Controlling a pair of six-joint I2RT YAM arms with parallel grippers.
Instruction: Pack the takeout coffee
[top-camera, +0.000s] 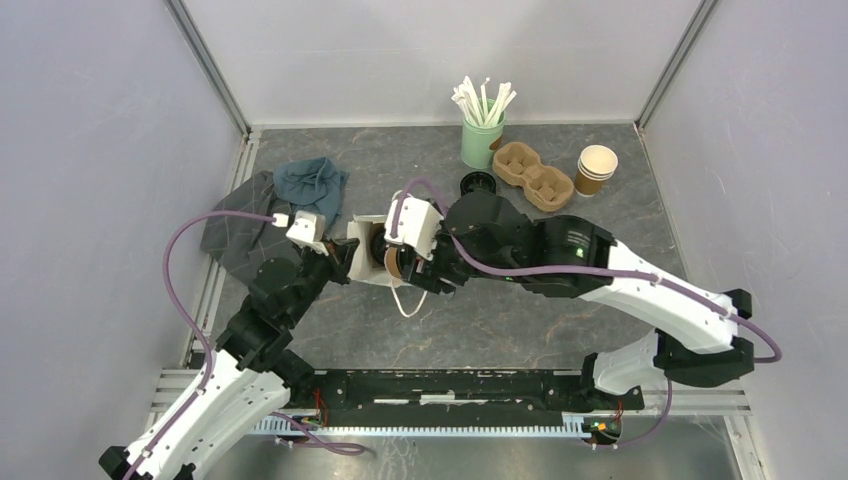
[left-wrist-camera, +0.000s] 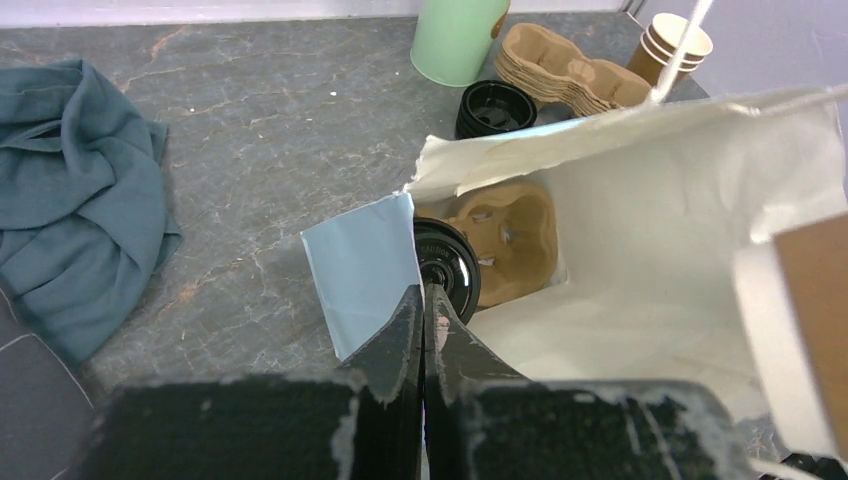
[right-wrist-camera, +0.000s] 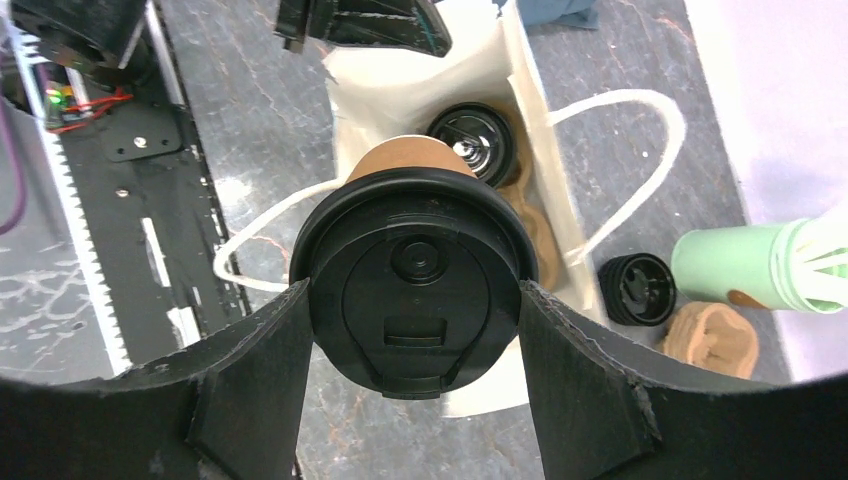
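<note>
The second coffee cup (right-wrist-camera: 415, 290), brown paper with a black lid, is sitting between the fingers of the right gripper (right-wrist-camera: 415, 345). The fingers are standing wide and pressing on the lid's rim from both sides. The cup's lid is facing the wrist camera and its base is pointing into the open mouth of the white paper bag (right-wrist-camera: 400, 85). Whether the bag is standing or lying on its side is hard to tell.

The first coffee cup (right-wrist-camera: 475, 145) is already resting deep inside the bag, seated in one pocket of a cardboard carrier (left-wrist-camera: 515, 235). The pocket beside it is showing bare.

The left gripper (left-wrist-camera: 421, 300) is pinching the bag's edge with its jaws fully closed. The bag's string handles (right-wrist-camera: 640, 110) are looping out to either side.

Beyond the bag on the table (top-camera: 480, 320), a stack of black lids (top-camera: 478, 185), a green tumbler of white straws (top-camera: 482, 135), a spare carrier (top-camera: 535, 175) and a stack of lidless cups (top-camera: 596, 168) are standing well apart from the held cup. A blue cloth (top-camera: 312, 185) is lying crumpled near the left arm.
</note>
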